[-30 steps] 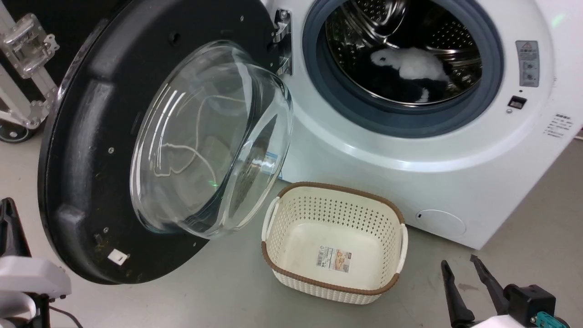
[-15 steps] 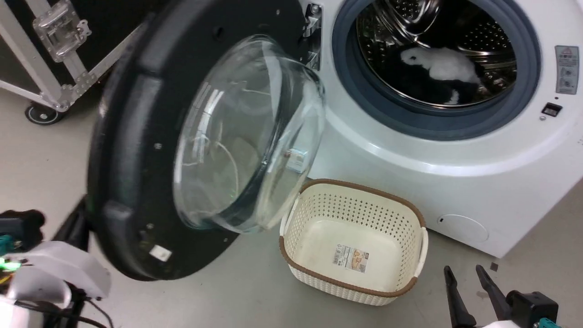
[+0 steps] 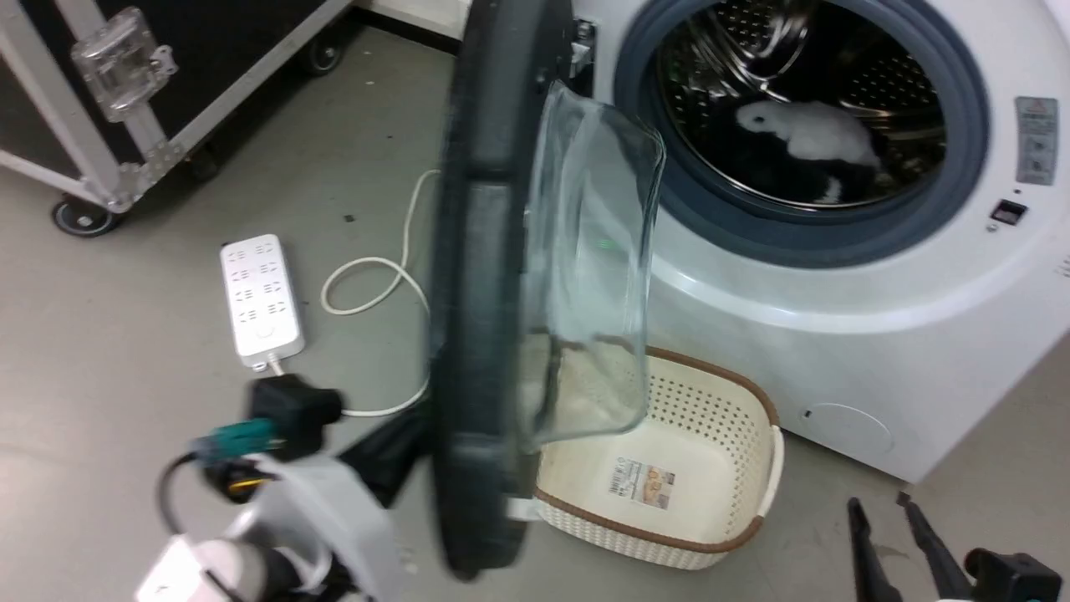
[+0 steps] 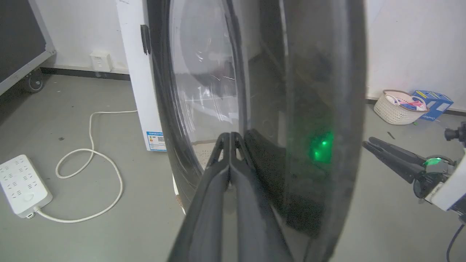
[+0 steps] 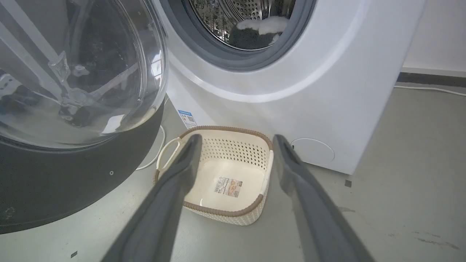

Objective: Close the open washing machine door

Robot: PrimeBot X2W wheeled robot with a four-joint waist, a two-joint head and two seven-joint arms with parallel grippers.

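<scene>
The washing machine door (image 3: 481, 293) stands half open, edge-on in the head view, with its clear glass bowl (image 3: 593, 276) bulging toward the washing machine (image 3: 836, 351). The steel drum (image 3: 802, 75) holds white and dark laundry. My left gripper (image 4: 230, 136) is shut, its tips against the door's (image 4: 309, 109) dark outer face; in the head view its fingers (image 3: 393, 451) run behind the door's lower edge. My right gripper (image 5: 236, 140) is open and holds nothing, low at the right (image 3: 890, 535), apart from the door (image 5: 72, 189).
A cream perforated basket (image 3: 694, 468) sits on the floor before the machine, partly under the door's swing. A white power strip (image 3: 261, 301) and its looped cable (image 3: 368, 284) lie left of the door. A black wheeled case (image 3: 125, 100) stands far left.
The door has swung from wide open toward the machine and now stands edge-on. My left arm has come in behind it. The head camera has shifted too.
</scene>
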